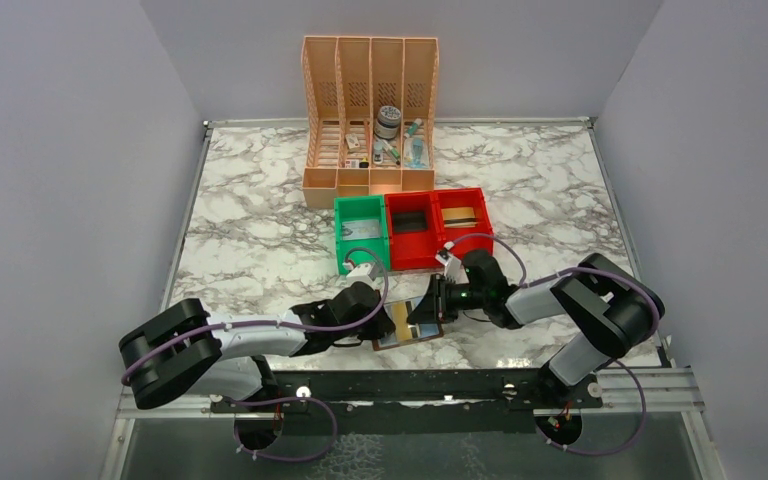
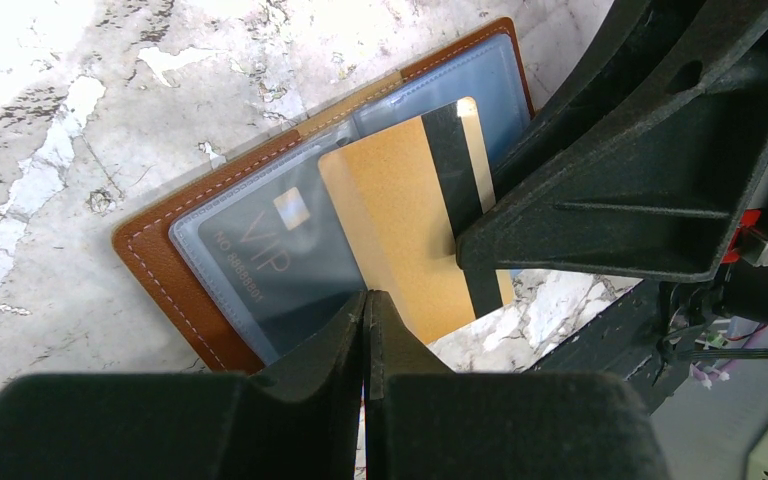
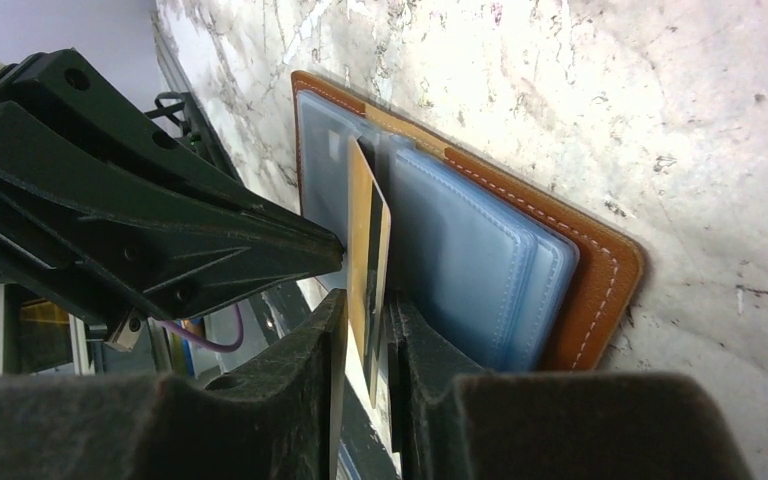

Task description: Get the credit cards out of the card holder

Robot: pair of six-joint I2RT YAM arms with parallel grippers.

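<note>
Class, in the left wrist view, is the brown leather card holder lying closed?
No, the brown leather card holder lies open, showing clear sleeves and a gold striped card.

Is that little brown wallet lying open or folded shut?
Open: the card holder lies spread on the marble table, its clear sleeves showing, a gold card sticking out.

The left claw (image 1: 378, 320) and right claw (image 1: 432, 306) meet nose to nose over the open card holder (image 1: 422, 336) at the tabletop's (image 1: 250, 230) near edge, with no way through between them. Just behind stand the green bin (image 1: 343, 240) and red bins (image 1: 412, 258), with the peach organiser (image 1: 320, 185) farther back. Bare marble lies open on either flank.
</note>
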